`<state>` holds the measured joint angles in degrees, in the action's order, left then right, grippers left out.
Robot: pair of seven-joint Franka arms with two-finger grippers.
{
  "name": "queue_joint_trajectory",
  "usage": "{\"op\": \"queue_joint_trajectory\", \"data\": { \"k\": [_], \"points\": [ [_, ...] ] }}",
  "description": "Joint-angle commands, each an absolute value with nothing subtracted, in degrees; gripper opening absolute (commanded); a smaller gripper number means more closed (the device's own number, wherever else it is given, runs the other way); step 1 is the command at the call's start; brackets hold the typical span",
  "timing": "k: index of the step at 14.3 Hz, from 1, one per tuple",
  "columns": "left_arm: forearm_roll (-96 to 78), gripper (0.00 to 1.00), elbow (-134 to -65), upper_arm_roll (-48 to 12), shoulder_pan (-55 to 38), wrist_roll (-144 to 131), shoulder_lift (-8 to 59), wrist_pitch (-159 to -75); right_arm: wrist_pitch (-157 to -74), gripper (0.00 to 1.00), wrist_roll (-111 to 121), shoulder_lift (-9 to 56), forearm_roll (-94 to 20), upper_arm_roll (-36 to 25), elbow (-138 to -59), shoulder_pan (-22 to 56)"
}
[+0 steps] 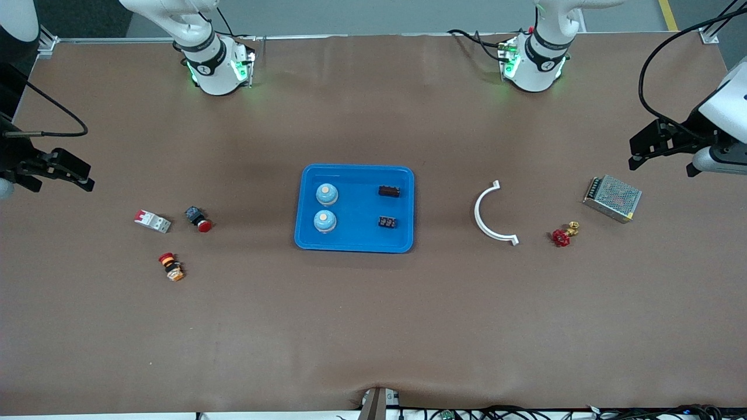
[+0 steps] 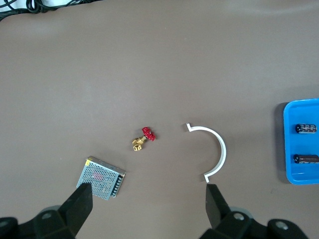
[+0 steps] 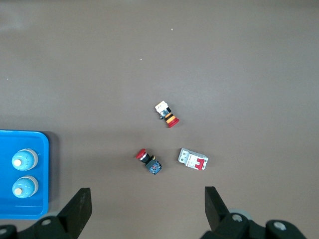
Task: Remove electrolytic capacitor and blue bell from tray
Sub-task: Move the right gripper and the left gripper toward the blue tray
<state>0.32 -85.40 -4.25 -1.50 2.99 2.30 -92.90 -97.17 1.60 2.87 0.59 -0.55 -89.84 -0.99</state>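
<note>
A blue tray (image 1: 356,240) lies mid-table. In it are two light-blue bells (image 1: 327,194) (image 1: 324,221) toward the right arm's end and two black capacitors (image 1: 389,191) (image 1: 387,221) toward the left arm's end. My left gripper (image 1: 636,153) is open and empty, up over the table at the left arm's end; its wrist view (image 2: 148,206) shows the capacitors (image 2: 305,128) in the tray (image 2: 299,107). My right gripper (image 1: 84,177) is open and empty over the right arm's end; its wrist view (image 3: 147,206) shows the bells (image 3: 24,160) in the tray (image 3: 30,209).
Toward the left arm's end lie a white curved bracket (image 1: 487,224), a red-handled brass valve (image 1: 563,235) and a metal mesh power supply (image 1: 613,198). Toward the right arm's end lie a white-red circuit breaker (image 1: 153,221), a red push button (image 1: 198,220) and a red-yellow button (image 1: 171,266).
</note>
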Motion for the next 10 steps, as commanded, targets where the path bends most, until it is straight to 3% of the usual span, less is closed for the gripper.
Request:
{"op": "queue_joint_trajectory", "data": {
  "k": [1,10],
  "points": [
    [0.4,1.0,-84.2,-4.3,-1.3,3.2,3.0,-93.2,-96.9,1.0,1.7,2.6,1.1,-0.4,-89.8,-1.1],
    [3.0,1.0,-84.6,-4.2,-1.9,2.3,5.1,-92.5,-94.7,1.0,-0.4,2.3,1.1,-0.3,-89.8,2.5]
  ]
}}
